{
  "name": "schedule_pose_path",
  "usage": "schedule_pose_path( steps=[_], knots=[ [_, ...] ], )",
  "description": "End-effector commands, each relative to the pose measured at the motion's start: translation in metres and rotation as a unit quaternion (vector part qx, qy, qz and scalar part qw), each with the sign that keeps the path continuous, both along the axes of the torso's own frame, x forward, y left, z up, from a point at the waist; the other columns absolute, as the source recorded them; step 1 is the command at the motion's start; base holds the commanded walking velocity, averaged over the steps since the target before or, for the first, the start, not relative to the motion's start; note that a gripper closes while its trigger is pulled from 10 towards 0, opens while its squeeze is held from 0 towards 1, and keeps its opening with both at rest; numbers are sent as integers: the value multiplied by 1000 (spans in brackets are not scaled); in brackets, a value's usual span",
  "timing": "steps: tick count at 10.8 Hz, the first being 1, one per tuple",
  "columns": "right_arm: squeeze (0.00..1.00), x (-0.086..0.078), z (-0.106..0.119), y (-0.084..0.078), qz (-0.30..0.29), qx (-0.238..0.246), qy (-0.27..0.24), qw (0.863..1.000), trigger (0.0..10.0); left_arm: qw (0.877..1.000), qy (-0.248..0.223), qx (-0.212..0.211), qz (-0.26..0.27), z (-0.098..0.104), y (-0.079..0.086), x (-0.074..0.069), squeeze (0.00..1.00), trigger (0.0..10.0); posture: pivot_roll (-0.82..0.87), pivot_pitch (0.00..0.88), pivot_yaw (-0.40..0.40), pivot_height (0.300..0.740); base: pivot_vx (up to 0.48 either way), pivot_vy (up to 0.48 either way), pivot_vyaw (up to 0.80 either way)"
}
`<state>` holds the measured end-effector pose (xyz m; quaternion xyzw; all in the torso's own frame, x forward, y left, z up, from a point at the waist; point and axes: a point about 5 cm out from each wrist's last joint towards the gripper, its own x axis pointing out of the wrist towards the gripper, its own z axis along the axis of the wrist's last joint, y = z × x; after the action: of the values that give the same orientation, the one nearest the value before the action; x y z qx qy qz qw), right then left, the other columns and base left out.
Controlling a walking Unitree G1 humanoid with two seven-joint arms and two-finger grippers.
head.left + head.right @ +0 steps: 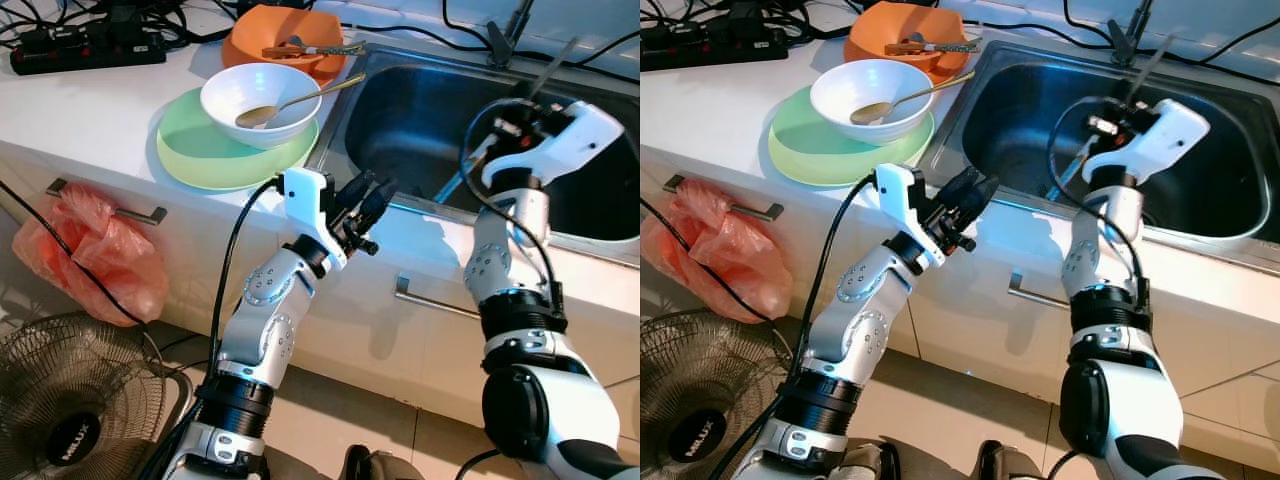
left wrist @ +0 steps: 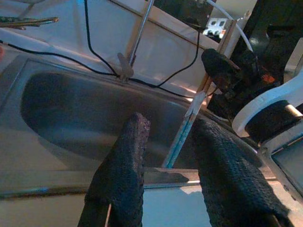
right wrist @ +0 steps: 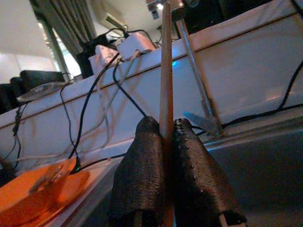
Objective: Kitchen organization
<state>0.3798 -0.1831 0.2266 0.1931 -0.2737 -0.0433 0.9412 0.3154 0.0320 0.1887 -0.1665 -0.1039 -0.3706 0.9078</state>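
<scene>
- Right gripper [image 3: 163, 142]: fingers [image 3: 142, 165] clamped together on a pair of chopsticks [image 3: 165, 71], which stick up past the fingertips; lower ends angle down into the sink [image 1: 420, 110].
- In the left eye view that gripper sits right of centre, upper half, over the sink basin.
- Left gripper [image 1: 368, 205]: fingers [image 2: 120, 165] apart, holding nothing, at frame centre just over the sink's front rim, aimed at the chopsticks.
- Desk [image 1: 90, 110], upper left: white bowl [image 1: 260, 100] with a spoon [image 1: 290, 103] in it, stacked on a green plate [image 1: 200, 150]. Orange bowl [image 1: 280, 35] behind, with more cutlery in it, type unclear.
- Power strip [image 1: 85, 45] and cables at top left of the desk.
- Lower left: red plastic bag [image 1: 90, 250] on a drawer handle, fan [image 1: 70, 410] on the floor.
- Progress, my read: early. Chopsticks in hand but not yet stowed; bowls, plate, spoon untouched.
</scene>
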Motion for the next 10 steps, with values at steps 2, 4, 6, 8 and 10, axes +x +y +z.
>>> schedule_pose_path(
  steps=[2, 4, 6, 8, 10],
  knots=[
    [0, -3, -10, 5, 18, 2, 16, 1000, 10000, 1000, -6, 2, -6, 1, -2, -3, 0, 10000, 40, 164, -43, 740, 0, 0, 0],
    [0, -8, -19, 1, 19, -8, 37, 999, 10000, 1000, -2, 4, -6, 0, -3, -3, 0, 10000, 30, 166, -43, 740, 0, 0, 0],
    [0, -12, -21, -6, 17, -11, 42, 999, 10000, 1000, 0, 5, -5, -1, -3, -3, 0, 10000, 27, 166, -46, 740, 0, 0, 0],
    [0, -15, -23, -7, 26, -20, 56, 998, 10000, 1000, 2, 8, -3, -2, -3, -3, 0, 10000, 26, 165, -47, 740, 0, 0, 0],
    [0, -16, -23, -6, 40, -24, 63, 997, 10000, 1000, 3, 9, -1, -2, -3, -2, 0, 10000, 27, 164, -48, 740, 0, 0, 0]
  ],
)
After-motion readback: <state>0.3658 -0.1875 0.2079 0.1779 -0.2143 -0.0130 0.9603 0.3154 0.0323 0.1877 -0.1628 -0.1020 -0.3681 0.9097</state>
